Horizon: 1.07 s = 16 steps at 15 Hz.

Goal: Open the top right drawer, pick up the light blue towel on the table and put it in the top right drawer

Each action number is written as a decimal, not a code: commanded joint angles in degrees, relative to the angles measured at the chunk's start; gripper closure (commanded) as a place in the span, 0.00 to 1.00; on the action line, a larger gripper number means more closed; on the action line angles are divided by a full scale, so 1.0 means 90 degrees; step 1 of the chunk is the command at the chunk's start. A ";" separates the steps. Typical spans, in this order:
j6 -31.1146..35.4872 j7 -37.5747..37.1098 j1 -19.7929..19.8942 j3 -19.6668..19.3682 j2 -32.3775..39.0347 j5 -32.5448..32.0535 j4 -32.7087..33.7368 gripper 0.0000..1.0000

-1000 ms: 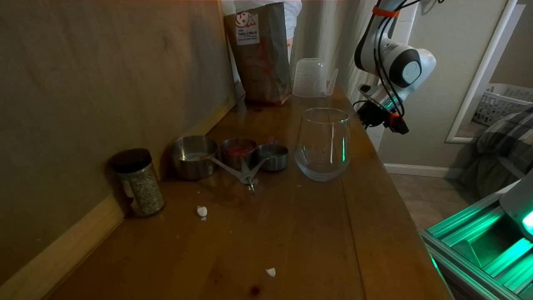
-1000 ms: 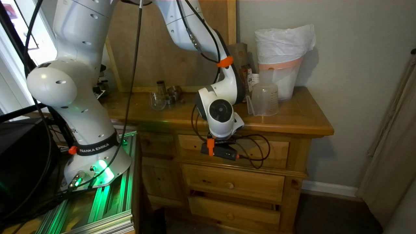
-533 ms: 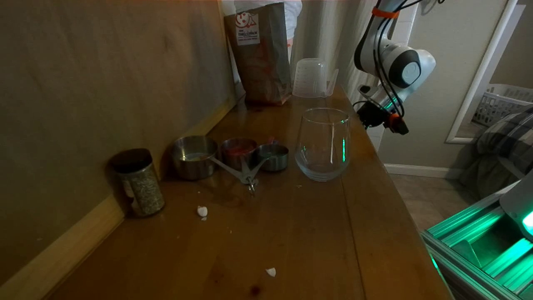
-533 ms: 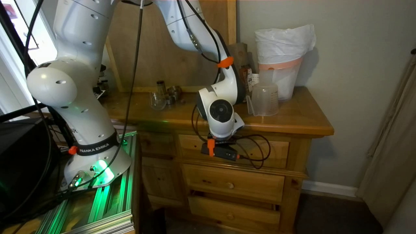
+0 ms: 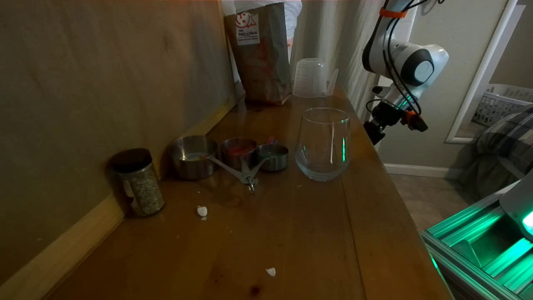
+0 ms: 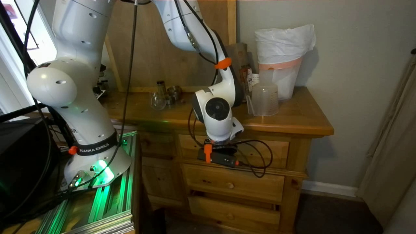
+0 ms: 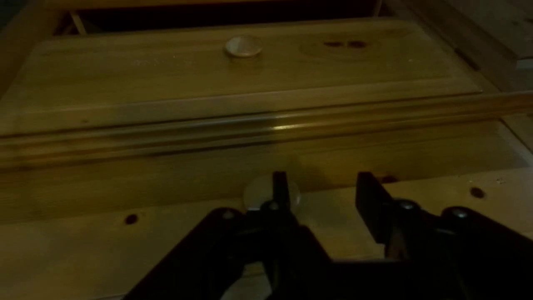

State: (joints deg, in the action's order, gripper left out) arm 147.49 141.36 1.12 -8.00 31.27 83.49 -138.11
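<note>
Currently the fingers (image 7: 370,204) stand partly apart with nothing in their grip, in front of the top right drawer (image 6: 280,149); in the wrist view one of them overlaps that drawer's pale knob (image 7: 258,193), though whether they touch I cannot tell. The top right drawer looks closed, directly under the tabletop (image 6: 302,113). Beneath that drawer sits a closed second drawer (image 6: 256,185), and farther beneath, a bottom drawer (image 6: 253,216) pulled partway out. Above it stands a plastic measuring pitcher (image 6: 266,100); beyond it, toward the arm's base (image 6: 87,161), are a clear glass (image 5: 322,146) and measuring cups (image 5: 193,166). Where the light blue towel lies, I cannot tell.
</note>
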 commanded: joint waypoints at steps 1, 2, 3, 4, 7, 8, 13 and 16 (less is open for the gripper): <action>0.0493 -0.0530 -0.0072 -0.0101 -0.0687 -0.0719 -0.0560 0.22; 0.0742 -0.0694 -0.0131 -0.0120 -0.0933 -0.0951 -0.0736 0.16; 0.0864 -0.0897 -0.0129 -0.0118 -0.1146 -0.1231 -0.0890 0.08; 0.0935 -0.1000 -0.0320 -0.0298 -0.1314 -0.1371 -0.1014 0.02; 0.1211 -0.1522 -0.0560 -0.0511 -0.2086 -0.2209 -0.1523 0.00; 0.1229 -0.1771 -0.0645 -0.0605 -0.2313 -0.2554 -0.1662 0.00; 0.1254 -0.2705 -0.0875 -0.0759 -0.3574 -0.3781 -0.2270 0.00; 0.0996 -0.3381 -0.0870 -0.0615 -0.4344 -0.4474 -0.2547 0.00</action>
State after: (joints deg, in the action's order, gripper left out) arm 157.90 117.10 -6.00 -13.88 0.92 49.49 -156.62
